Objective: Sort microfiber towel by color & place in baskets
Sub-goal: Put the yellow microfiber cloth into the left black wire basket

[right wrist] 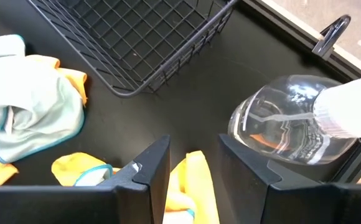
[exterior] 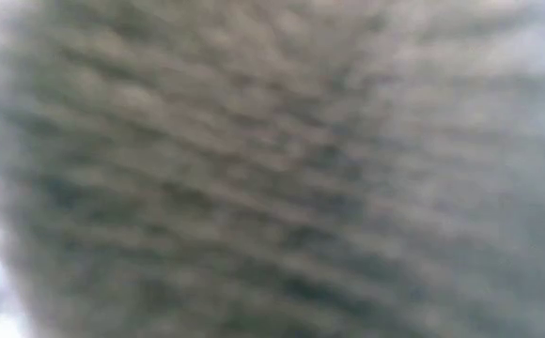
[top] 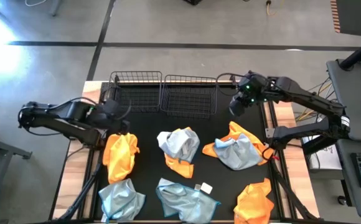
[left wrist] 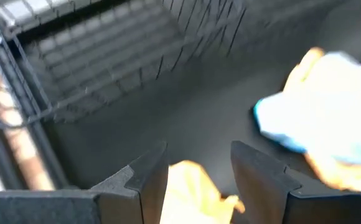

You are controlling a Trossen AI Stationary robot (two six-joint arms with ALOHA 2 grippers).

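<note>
Several microfiber towels lie crumpled on the black mat. These are an orange towel point(top: 119, 152), a blue-grey one point(top: 121, 198), blue-grey over orange point(top: 179, 146), another blue-grey point(top: 183, 198), blue-grey on orange point(top: 236, 149), and an orange one point(top: 255, 200). Two black wire baskets point(top: 135, 92) point(top: 188, 94) stand at the far edge. My left gripper point(top: 121, 127) point(left wrist: 199, 177) is open over the far end of the left orange towel point(left wrist: 193, 193). My right gripper point(top: 239, 106) point(right wrist: 193, 165) is open above the right pile's orange edge point(right wrist: 193, 180). My left gripper has its fingers point(left wrist: 149, 180) well above the orange towel's far end point(left wrist: 190, 186), coming from above. They do not touch it.
A clear spray bottle point(right wrist: 292, 121) lies right of the right basket point(right wrist: 137, 37), close beside my right gripper. A small white tag point(top: 205, 187) lies on the mat. A raised black rim point(top: 271, 118) borders the mat. The low view shows only a blurred grey surface.
</note>
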